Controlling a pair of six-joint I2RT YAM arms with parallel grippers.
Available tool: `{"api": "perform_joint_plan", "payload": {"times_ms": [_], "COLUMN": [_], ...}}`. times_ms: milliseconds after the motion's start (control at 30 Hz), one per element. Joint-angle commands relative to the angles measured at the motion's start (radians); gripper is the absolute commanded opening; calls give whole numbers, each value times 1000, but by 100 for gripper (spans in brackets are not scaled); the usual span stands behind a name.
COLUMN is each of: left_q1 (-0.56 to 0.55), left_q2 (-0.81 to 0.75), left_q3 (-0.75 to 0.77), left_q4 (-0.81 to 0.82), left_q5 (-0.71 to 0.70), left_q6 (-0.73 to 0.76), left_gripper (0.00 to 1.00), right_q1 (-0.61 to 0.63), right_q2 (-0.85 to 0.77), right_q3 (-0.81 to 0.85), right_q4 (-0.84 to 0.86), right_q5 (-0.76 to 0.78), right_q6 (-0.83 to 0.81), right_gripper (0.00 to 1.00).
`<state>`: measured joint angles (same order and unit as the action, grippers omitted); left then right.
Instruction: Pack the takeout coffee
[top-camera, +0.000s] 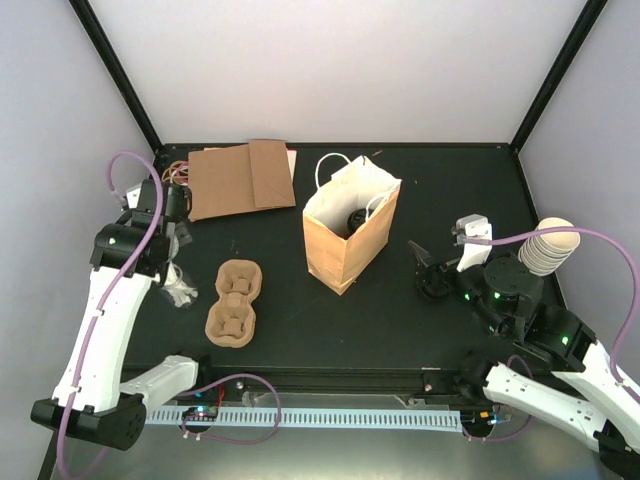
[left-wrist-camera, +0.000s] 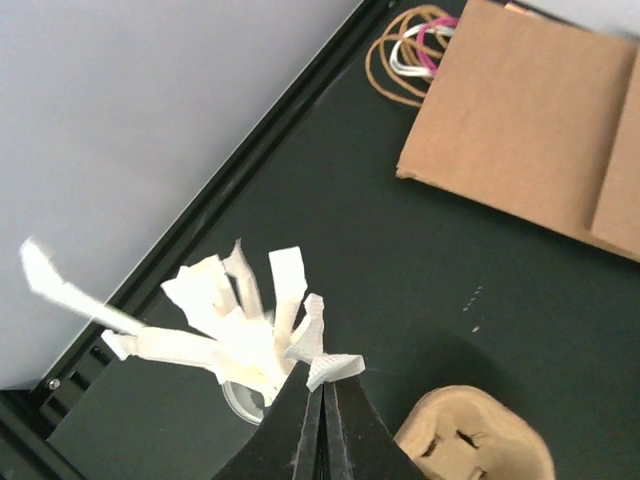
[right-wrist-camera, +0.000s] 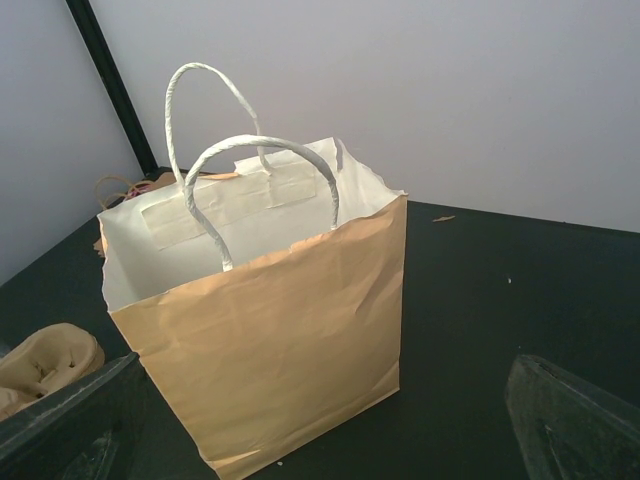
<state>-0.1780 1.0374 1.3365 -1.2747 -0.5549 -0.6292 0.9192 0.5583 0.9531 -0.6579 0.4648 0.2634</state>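
A brown paper bag (top-camera: 345, 240) with white handles stands open mid-table. A dark round lid of a takeout coffee (top-camera: 355, 219) shows inside it; no other coffee is in view. My left gripper (top-camera: 177, 262) is at the far left over a clear cup of white paper packets (top-camera: 182, 291). In the left wrist view the jaws (left-wrist-camera: 325, 385) are shut on the end of one white packet (left-wrist-camera: 340, 366) above the cup (left-wrist-camera: 235, 340). My right gripper (top-camera: 428, 266) is open and empty, right of the bag (right-wrist-camera: 270, 320); the bag's bottom is visible in the right wrist view.
A brown pulp cup tray (top-camera: 232, 301) lies left of the bag, also in the left wrist view (left-wrist-camera: 480, 445). Flat folded brown bags (top-camera: 243, 178) lie at the back left. A stack of cream paper cups (top-camera: 547, 246) stands at the right edge.
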Motion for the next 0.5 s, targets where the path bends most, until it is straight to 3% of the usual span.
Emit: {"api": "perform_joint_plan", "payload": {"times_ms": [0,467], "left_q1": [5,4], "left_q2": [-28,-57], "left_q3": [65,9], "left_q4": [-47,-21], "left_q5": [52,70], "left_q6": [10,8], "left_gripper": [2,2], "right_q1": [-3,-3], "right_q2": [0,-3], "right_q3": [6,4], "right_q4": [15,16], "right_q5": [5,0], "right_q6": [-3,2], "right_gripper": [100,100]}}
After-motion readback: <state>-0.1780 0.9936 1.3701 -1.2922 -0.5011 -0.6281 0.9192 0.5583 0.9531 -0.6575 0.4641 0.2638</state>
